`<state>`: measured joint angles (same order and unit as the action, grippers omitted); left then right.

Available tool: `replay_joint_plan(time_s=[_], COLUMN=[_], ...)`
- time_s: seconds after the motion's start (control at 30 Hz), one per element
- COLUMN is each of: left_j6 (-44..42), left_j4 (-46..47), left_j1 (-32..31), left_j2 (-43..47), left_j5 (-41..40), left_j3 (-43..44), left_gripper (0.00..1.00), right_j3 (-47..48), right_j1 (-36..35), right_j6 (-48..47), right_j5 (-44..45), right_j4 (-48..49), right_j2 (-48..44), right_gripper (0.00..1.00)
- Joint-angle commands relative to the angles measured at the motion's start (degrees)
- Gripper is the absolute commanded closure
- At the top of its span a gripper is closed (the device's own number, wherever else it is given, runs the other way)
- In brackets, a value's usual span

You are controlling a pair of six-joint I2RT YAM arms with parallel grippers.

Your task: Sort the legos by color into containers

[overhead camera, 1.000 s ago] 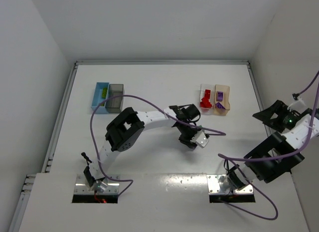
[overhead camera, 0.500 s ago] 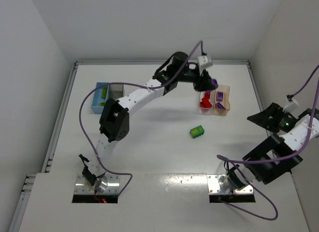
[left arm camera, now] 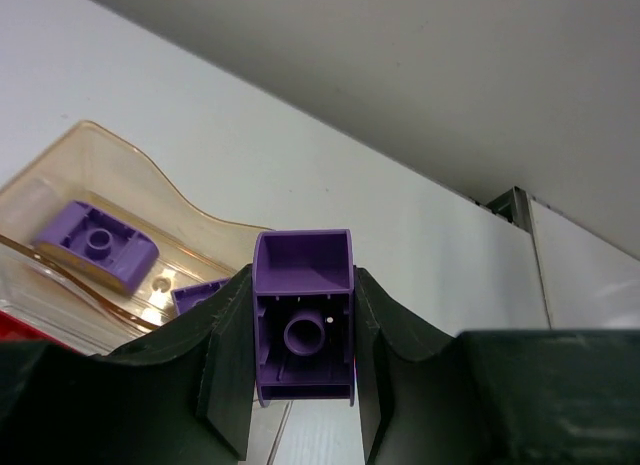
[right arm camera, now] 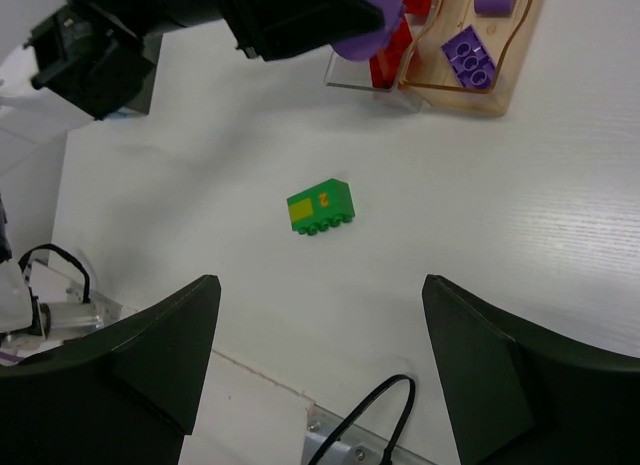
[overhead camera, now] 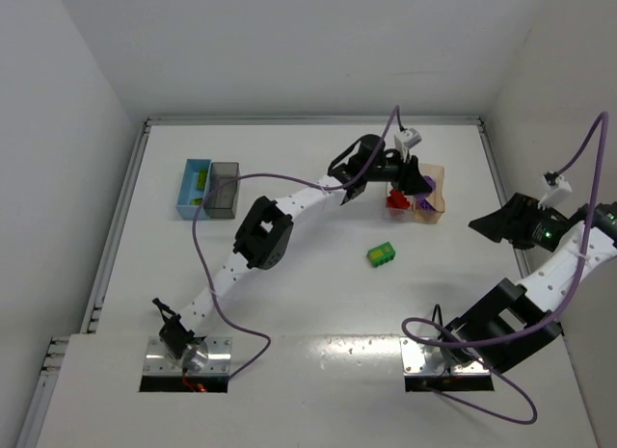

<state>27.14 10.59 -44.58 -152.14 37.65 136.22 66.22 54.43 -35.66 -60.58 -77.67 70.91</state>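
From above, the left arm reaches toward the far right corner of the surface. Its jaws hold a purple brick over the tan bin, which touches the clear bin. A green-yellow clump lies mid-surface. Blue and grey bins stand toward the far left corner.

The left wrist view shows the left jaws clenched on the purple brick above the tan bin.

The right wrist view shows the right jaws spread wide and empty, away from the clump.

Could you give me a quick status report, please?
Left gripper shut on purple lego, over tan bin. Right gripper open, empty. Green-yellow lego loose on table. Nothing blocking.
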Motion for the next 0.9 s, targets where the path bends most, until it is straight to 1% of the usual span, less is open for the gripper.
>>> replay_joint_plan(time_s=[0.0,0.1,0.27,0.37,0.53,0.57,0.67,0.7,0.73,0.8,0.87], left_j6=[3.5,3.5,5.0,5.0,6.2,6.2,7.4,7.4,8.0,8.0,8.0], left_j4=[6.6,7.2,9.2,10.5,13.0,13.9,14.7,15.4,15.4,16.0,16.6], left_j1=[-0.3,-0.3,-0.3,-0.9,-0.9,-1.4,-1.4,-1.4,-1.4,-0.5,1.6], left_j2=[0.4,-1.0,-3.2,-4.4,-6.3,-6.9,-6.9,-6.9,-6.9,-3.5,0.3], left_j5=[-0.6,-1.3,-1.3,-2.0,-3.4,-3.4,-3.9,-3.9,-3.9,-5.0,-7.1], left_j3=[4.1,4.1,4.7,5.2,6.8,6.8,6.8,6.8,6.8,5.4,0.9], left_gripper=[0.69,0.66,0.54,0.5,0.49,0.47,0.4,0.32,0.29,0.21,0.16], right_j3=[3.5,4.7,5.2,5.8,6.3,6.3,6.3,6.3,6.3,6.3,6.3], right_j1=[-0.8,-1.3,-1.9,-2.4,-2.9,-2.9,-3.5,-4.0,-4.0,-5.3,-7.7], right_j6=[1.8,3.7,4.8,6.0,9.2,9.9,11.3,11.3,12.0,12.0,12.0], right_j5=[-3.4,-3.4,-3.4,-3.4,-2.9,-2.9,-2.4,-2.4,-1.8,-1.8,-0.6], right_j4=[0.2,0.9,0.9,1.5,3.5,3.5,4.6,4.6,5.4,6.0,7.5], right_j2=[-0.4,-0.4,-0.4,-1.0,-2.1,-2.1,-2.7,-3.2,-3.2,-3.2,-3.8], right_gripper=[0.17,0.17,0.17,0.17,0.17,0.17,0.17,0.17,0.17,0.17,0.17])
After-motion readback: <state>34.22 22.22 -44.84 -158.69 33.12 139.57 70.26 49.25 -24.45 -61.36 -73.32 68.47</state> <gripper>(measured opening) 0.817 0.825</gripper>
